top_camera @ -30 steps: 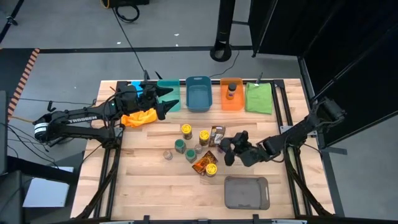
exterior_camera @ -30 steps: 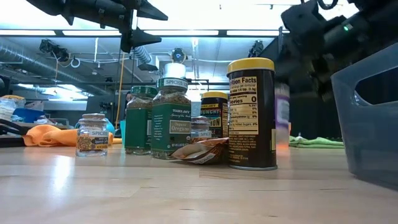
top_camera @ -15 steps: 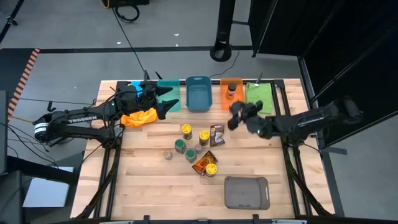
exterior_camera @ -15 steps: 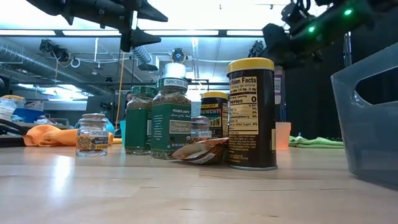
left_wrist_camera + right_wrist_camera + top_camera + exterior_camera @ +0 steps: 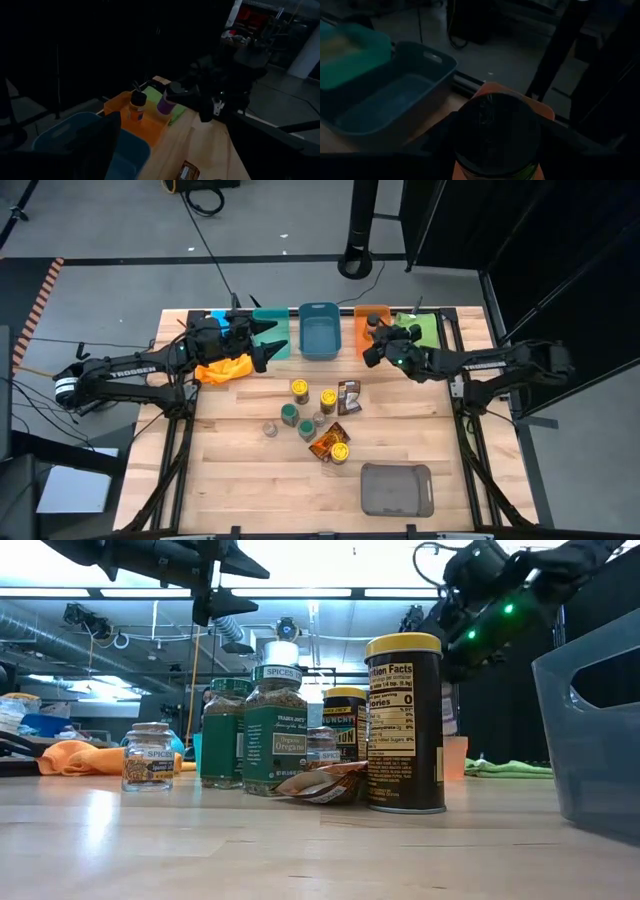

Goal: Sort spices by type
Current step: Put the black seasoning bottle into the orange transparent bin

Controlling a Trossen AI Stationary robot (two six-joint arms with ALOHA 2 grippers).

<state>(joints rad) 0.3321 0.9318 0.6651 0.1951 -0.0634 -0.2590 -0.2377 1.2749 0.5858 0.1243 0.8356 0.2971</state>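
Right arm had swung up from the middle of the table (image 5: 250, 480) to the back row, carrying a dark-lidded jar (image 5: 165, 101); the right claw (image 5: 378, 343) now hung over the orange bin (image 5: 372, 345), clamped on that jar, which sat just above the bin and not yet in it. One jar with an orange label (image 5: 136, 106) already stood inside the orange bin. Left claw (image 5: 268, 343) hadn't budged, parked with jaws apart over the teal bin (image 5: 270, 340) by the orange cloth (image 5: 222, 368), holding nothing. Blue bin (image 5: 320, 332) sat between teal and orange, green cloth (image 5: 417, 338) just beside the orange bin. Rest of the spices were bunched mid-table: a yellow-lidded can (image 5: 404, 723), a green-lidded oregano jar (image 5: 275, 730), a small grey-lidded jar (image 5: 148, 756), a foil packet (image 5: 322, 784) lying against the can, plus more jars behind. Grey tray (image 5: 396, 489) sat near the front edge, well apart from them. Judged step: drop-off of the held jar into the orange bin. To do it well, I'd say centre the jar over open floor beside the jar already there, not on top of it, come down until the base is near the bin floor, keep it upright, then let go and lift straight up so the fingers don't tip either jar. Risk looked like clipping the bin wall or knocking its neighbour.
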